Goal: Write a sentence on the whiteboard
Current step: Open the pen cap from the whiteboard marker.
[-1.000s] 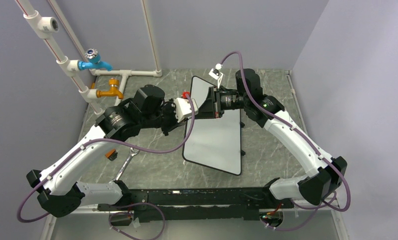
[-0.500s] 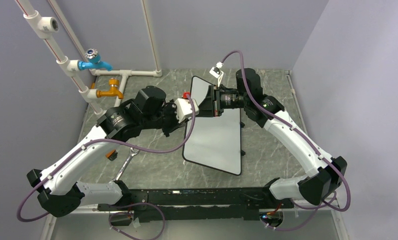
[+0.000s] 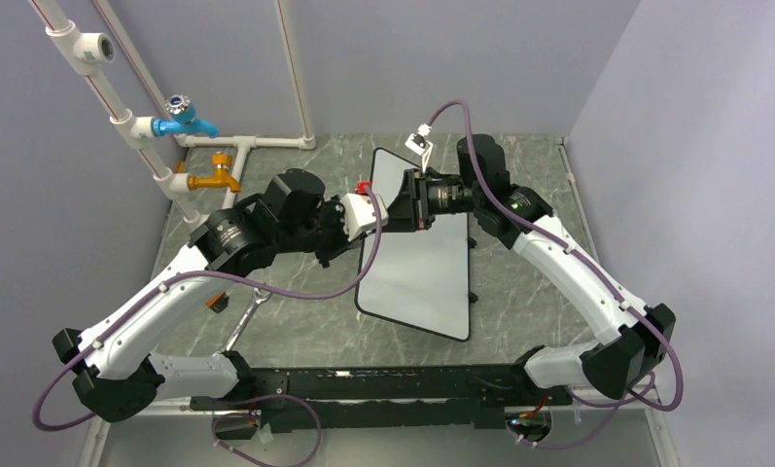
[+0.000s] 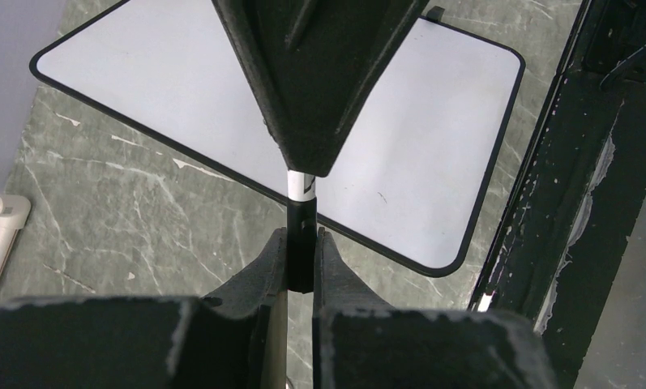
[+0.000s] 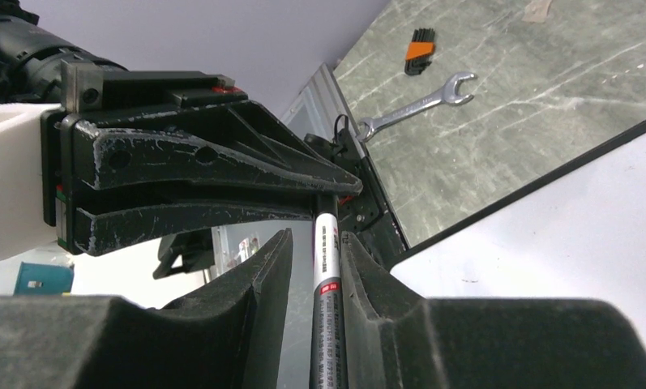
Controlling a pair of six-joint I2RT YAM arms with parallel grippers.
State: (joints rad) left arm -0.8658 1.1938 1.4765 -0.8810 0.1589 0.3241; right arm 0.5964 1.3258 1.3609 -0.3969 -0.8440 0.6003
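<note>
Whiteboard (image 3: 417,277) rests on grey-green marbled table (image 3: 310,329), lilac walls (image 3: 461,58) around

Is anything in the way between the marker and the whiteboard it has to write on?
Nothing visible does. The marker hangs between the left claw and right claw above the whiteboard, with only air between marker and board. The marker's tip is hidden.

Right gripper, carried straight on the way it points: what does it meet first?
Most likely the left gripper, which faces it nearly tip to tip and is clamped on the marker lying between the right gripper fingers.
</note>
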